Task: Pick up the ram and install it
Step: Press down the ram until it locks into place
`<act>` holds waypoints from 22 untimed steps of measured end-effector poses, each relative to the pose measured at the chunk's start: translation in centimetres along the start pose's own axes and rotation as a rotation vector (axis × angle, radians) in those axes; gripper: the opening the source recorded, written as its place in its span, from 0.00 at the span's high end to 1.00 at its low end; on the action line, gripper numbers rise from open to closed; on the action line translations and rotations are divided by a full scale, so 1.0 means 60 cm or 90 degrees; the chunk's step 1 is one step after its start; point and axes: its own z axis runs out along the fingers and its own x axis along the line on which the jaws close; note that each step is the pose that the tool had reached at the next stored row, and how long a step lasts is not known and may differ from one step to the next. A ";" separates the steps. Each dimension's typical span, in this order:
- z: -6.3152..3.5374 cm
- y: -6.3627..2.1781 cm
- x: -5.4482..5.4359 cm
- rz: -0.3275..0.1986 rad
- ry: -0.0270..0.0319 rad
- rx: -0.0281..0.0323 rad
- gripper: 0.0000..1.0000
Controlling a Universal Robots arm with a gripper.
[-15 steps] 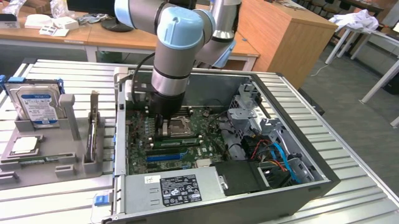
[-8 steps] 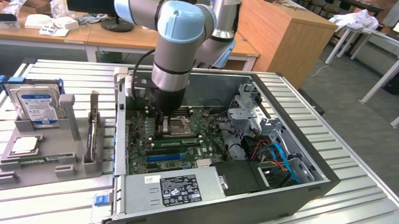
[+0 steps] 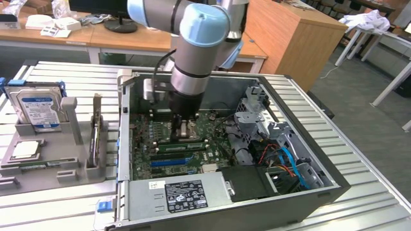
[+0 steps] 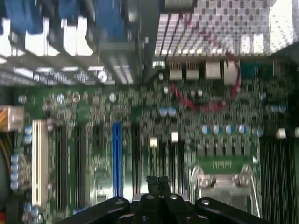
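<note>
Hovering inside the computer case (image 3: 125, 144) above the motherboard (image 4: 93, 154), my tool (image 4: 158, 183) is pinched shut on nothing — the ram (image 3: 182, 146) lies in its slot below, and pressing off-centre could crack it.

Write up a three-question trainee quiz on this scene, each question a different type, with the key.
1. True or false: the fingers are shut with nothing between them.
2. Where is the gripper? A: over the motherboard inside the open case. B: outside the case, over the slatted table. C: over a desk in the background.
3. Fill in: the hard drive stands in the grey holder on the exterior view's ____ of the case.

Key: 1 true; 2 A; 3 left.
</note>
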 end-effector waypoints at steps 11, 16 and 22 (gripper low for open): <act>-0.005 -0.083 0.000 0.000 -0.0003 -0.0021 0.89; -0.010 -0.117 0.000 0.000 -0.0004 -0.0043 0.89; -0.056 -0.121 -0.001 0.000 -0.0003 -0.0071 0.89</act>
